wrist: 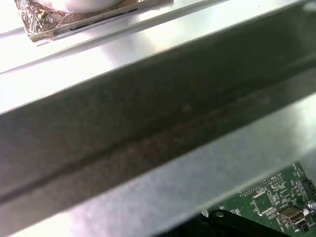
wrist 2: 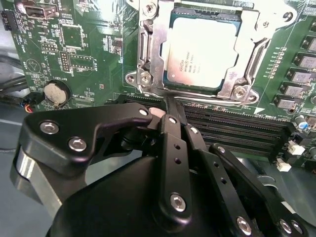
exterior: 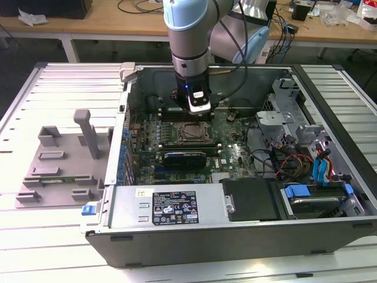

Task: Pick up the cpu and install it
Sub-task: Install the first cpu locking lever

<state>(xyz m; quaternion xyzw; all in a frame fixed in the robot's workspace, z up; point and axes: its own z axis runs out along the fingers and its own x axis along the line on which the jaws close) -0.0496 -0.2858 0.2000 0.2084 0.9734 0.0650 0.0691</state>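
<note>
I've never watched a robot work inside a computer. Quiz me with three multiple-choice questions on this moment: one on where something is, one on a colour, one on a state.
1. Where is the cpu?
A. in the socket frame on the motherboard
B. on the grey fixture outside the case
C. between the fingers

2. What colour is the motherboard?
A. red
B. green
C. white

3. How is the computer case?
A. closed
B. standing upright
C. lying open, insides exposed

Answers: 1 A, the second wrist view shows the silvery chip inside the metal frame. 2 B, the board is green in both wrist views. 3 C, the exterior view looks straight into it.
</note>
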